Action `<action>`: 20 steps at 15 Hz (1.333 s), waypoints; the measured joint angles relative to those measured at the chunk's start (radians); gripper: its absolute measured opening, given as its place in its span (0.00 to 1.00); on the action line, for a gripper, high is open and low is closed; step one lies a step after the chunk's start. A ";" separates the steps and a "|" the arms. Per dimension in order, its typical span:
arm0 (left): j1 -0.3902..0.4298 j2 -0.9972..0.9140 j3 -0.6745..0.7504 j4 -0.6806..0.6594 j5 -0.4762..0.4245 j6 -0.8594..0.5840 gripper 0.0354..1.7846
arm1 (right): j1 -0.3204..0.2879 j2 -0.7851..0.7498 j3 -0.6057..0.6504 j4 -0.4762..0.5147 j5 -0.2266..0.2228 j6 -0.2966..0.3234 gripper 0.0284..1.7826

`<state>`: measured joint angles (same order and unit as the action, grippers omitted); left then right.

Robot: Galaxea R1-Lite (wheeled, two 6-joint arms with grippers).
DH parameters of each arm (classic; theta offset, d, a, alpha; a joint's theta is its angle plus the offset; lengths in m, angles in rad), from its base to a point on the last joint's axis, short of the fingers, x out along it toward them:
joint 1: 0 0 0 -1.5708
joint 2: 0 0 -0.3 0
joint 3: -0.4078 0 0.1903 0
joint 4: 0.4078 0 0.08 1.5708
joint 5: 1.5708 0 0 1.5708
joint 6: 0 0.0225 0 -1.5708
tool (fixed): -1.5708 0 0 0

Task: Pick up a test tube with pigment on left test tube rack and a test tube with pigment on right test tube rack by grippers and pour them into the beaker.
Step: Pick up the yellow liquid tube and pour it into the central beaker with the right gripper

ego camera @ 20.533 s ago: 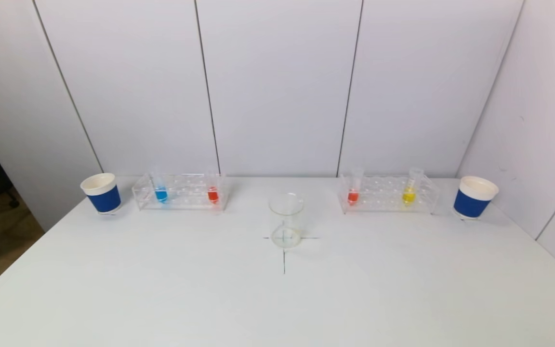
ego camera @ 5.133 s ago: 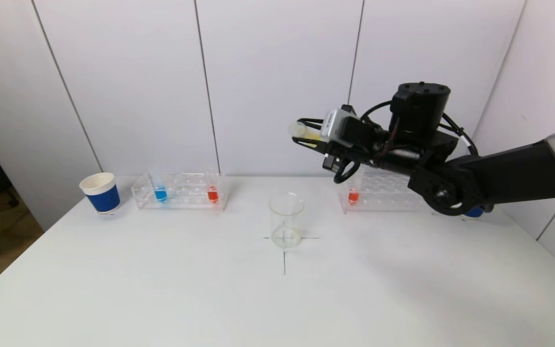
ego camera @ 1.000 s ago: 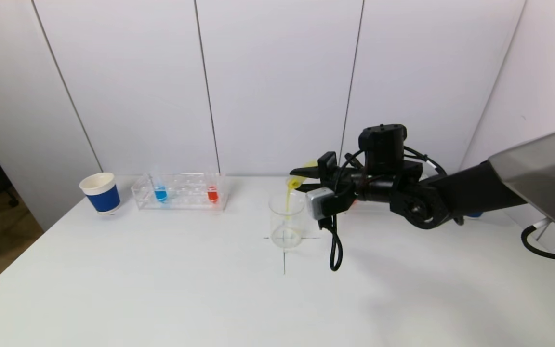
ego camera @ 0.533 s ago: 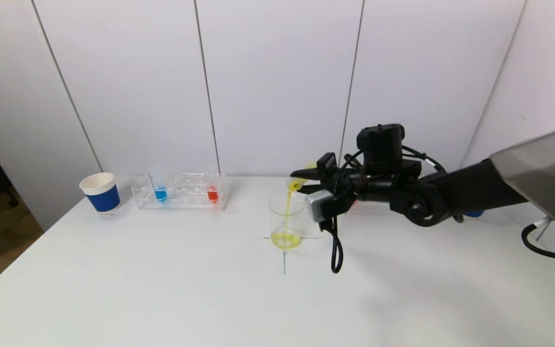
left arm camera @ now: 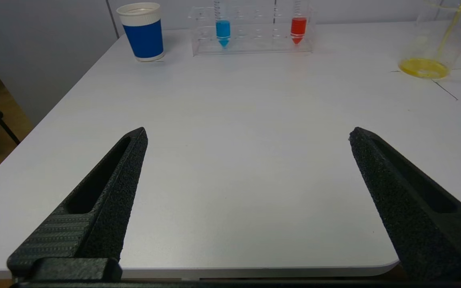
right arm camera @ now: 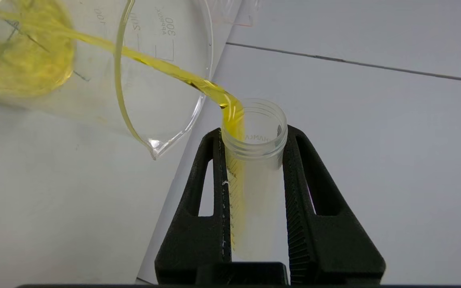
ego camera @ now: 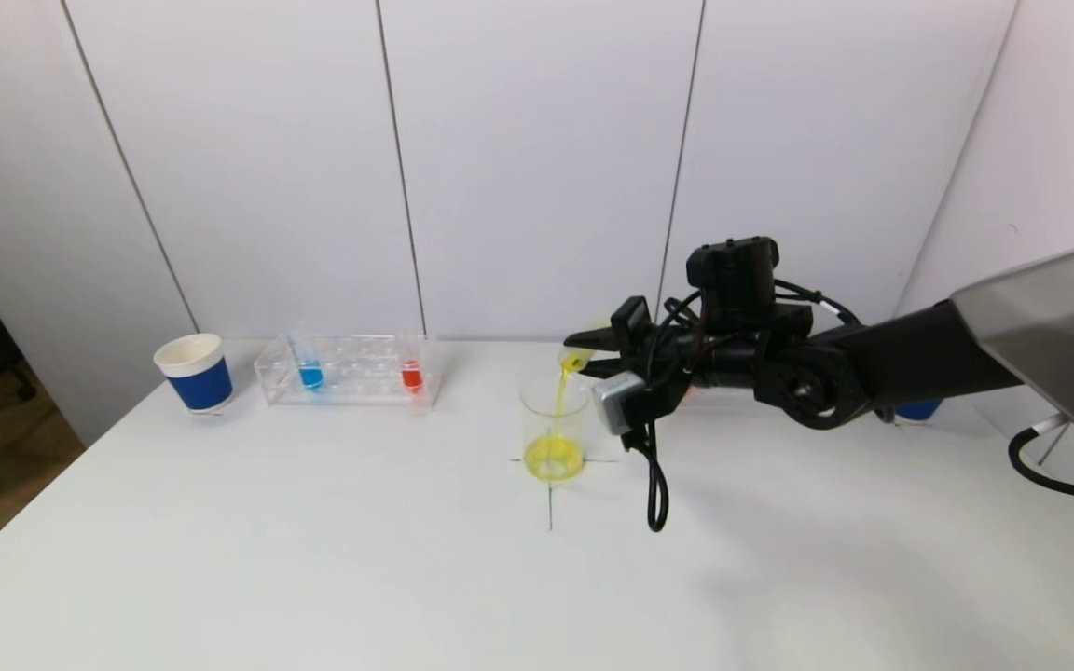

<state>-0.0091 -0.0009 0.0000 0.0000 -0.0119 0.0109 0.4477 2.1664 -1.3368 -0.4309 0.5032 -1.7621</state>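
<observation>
My right gripper (ego camera: pixel 585 352) is shut on a clear test tube (right arm camera: pixel 254 168) with yellow pigment, tipped over the beaker (ego camera: pixel 554 424) at the table's middle. A yellow stream runs from the tube's mouth into the beaker (right arm camera: pixel 94 68), where yellow liquid pools at the bottom. The left rack (ego camera: pixel 351 371) holds a blue tube (ego camera: pixel 311 375) and a red tube (ego camera: pixel 412 376). The right rack is mostly hidden behind my right arm. My left gripper (left arm camera: pixel 246 136) is open and empty, well above the table's near edge, out of the head view.
A blue paper cup (ego camera: pixel 196 373) stands left of the left rack. Another blue cup (ego camera: pixel 919 408) peeks out behind my right arm. A black cable (ego camera: pixel 654 485) hangs from the right wrist to the table beside the beaker. Walls close in behind and on the right.
Over the last second the yellow liquid has kept pouring and the pool in the beaker has grown. The right gripper has tilted slightly further; the left has not moved.
</observation>
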 joint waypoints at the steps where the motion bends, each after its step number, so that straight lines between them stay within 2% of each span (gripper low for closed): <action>1: 0.000 0.000 0.000 0.000 0.000 0.000 0.99 | 0.000 0.000 -0.004 0.010 0.000 -0.010 0.24; 8: 0.000 0.000 0.000 0.000 0.000 0.000 0.99 | 0.002 -0.004 -0.046 0.090 -0.034 -0.078 0.24; 11: 0.000 0.000 0.000 0.000 0.000 0.000 0.99 | 0.008 -0.005 -0.061 0.097 -0.040 -0.089 0.24; 20: 0.000 0.000 0.000 0.000 0.000 0.000 0.99 | 0.020 -0.006 -0.109 0.178 -0.056 -0.178 0.24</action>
<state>-0.0091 -0.0009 0.0000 0.0000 -0.0123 0.0104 0.4674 2.1609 -1.4455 -0.2530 0.4468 -1.9402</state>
